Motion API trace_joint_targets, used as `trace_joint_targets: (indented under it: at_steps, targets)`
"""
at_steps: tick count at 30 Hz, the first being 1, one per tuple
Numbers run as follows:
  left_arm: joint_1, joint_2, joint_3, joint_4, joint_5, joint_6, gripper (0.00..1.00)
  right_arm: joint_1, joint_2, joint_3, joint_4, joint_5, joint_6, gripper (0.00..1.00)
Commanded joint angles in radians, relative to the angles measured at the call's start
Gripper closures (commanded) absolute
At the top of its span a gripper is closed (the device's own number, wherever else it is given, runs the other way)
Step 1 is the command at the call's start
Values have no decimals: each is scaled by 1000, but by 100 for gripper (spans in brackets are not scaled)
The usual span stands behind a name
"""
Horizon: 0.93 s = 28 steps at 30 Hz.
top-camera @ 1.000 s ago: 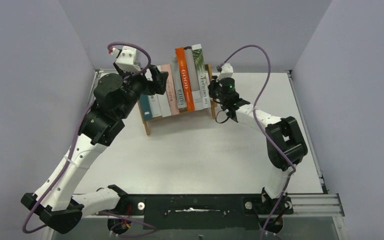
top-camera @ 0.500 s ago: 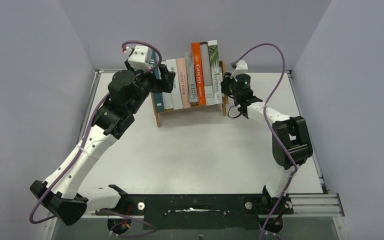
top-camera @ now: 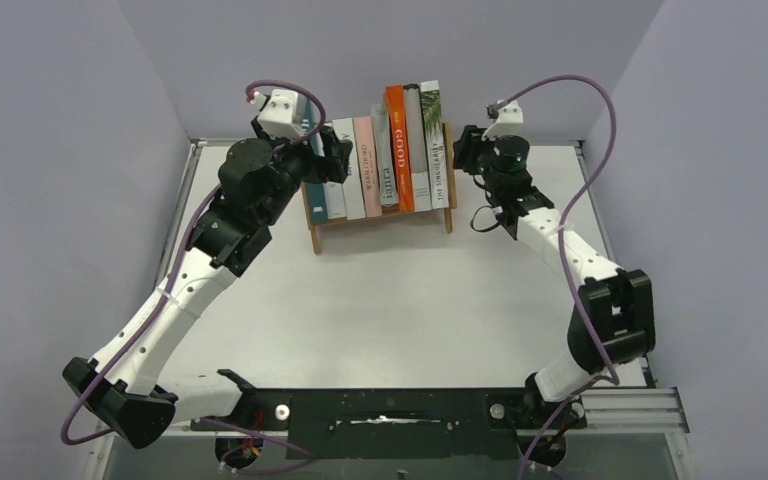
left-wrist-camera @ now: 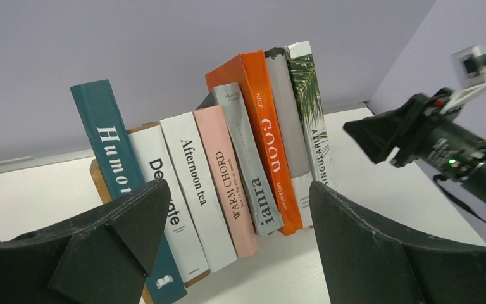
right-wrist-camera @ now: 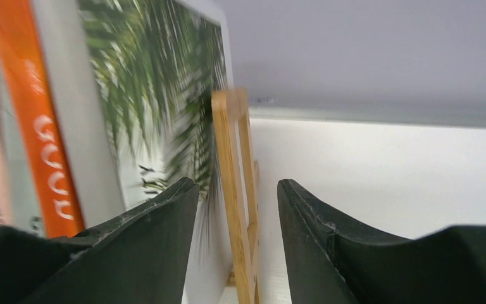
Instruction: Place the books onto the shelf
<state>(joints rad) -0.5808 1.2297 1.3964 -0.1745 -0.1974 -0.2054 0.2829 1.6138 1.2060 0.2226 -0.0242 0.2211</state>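
Observation:
Several books [top-camera: 380, 160] stand upright in a row on the small wooden shelf [top-camera: 390, 216] at the back of the table. In the left wrist view they run from teal "Humor" [left-wrist-camera: 111, 152] through pink [left-wrist-camera: 224, 177] and orange "GOOD" [left-wrist-camera: 262, 120] to the palm-leaf cover [left-wrist-camera: 307, 95]. My left gripper [top-camera: 332, 160] [left-wrist-camera: 239, 185] hovers at the shelf's left end, open wide and holding nothing. My right gripper [top-camera: 460, 150] [right-wrist-camera: 237, 182] sits just right of the shelf's end post [right-wrist-camera: 234, 190]. Its jaws stand a narrow gap apart, and the post shows in that gap touching neither finger.
The grey back wall rises right behind the shelf, with side walls left and right. The white table [top-camera: 410, 310] stretches from the shelf to the arm bases. A metal rail [top-camera: 620, 400] runs along the near right edge. Purple cables loop over both wrists.
The shelf with its books slid right and toward the back wall, then stopped. Since then my right gripper has drawn away to the right of the end post. The left gripper followed the shelf.

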Motion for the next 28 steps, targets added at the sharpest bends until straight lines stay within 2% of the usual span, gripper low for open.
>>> trace_joint_targets:
  at_steps: [1,4,7,10,11,21,28]
  targets:
    - [4,-32,-12,100,11,32,19,1,-143,27,5,81,7,49]
    - [4,-49,-30,133,13,39,19,0,-193,50,-128,265,66,44]
    - [4,-47,-21,127,11,47,19,-2,-237,51,-260,506,135,24]
    - [4,-53,-24,129,6,50,19,-7,-291,-14,-246,621,135,4]
    - [5,-57,-29,134,6,50,19,-11,-306,-30,-250,650,141,1]
    - [5,-95,-39,153,9,50,19,-39,-313,-36,-351,706,185,2]
    - [4,-109,-35,139,2,45,19,-55,-327,-55,-348,683,198,2]
